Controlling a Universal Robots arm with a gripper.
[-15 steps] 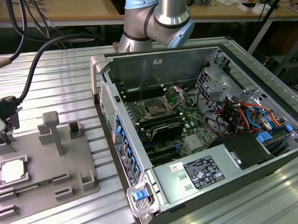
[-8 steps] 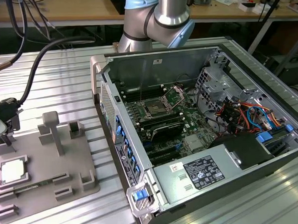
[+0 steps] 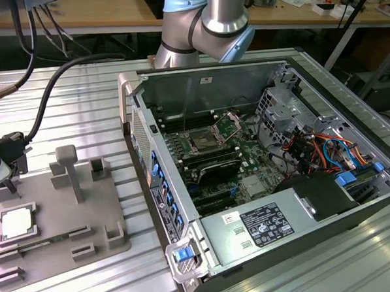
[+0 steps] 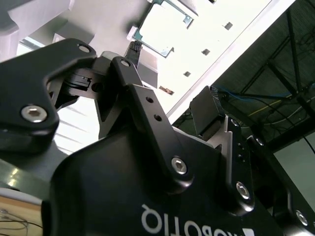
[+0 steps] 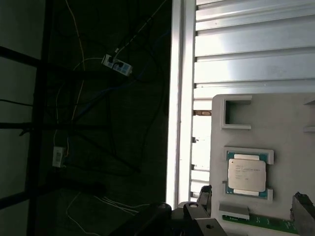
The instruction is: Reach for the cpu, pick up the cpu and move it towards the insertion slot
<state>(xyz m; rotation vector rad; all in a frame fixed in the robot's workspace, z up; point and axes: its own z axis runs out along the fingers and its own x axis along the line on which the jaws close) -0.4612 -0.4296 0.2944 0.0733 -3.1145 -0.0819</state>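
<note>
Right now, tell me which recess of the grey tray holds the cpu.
The square recess at the exterior view's left edge: the cpu lies flat in it. The other recesses of the grey tray are narrow or smaller.

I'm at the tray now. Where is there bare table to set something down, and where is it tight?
Bare ribbed table lies between the grey tray and the arm, and again by the computer case at the exterior view's lower right. The strip between tray and case is narrow. The tray, holding the cpu, and the case's inside are crowded.
</note>
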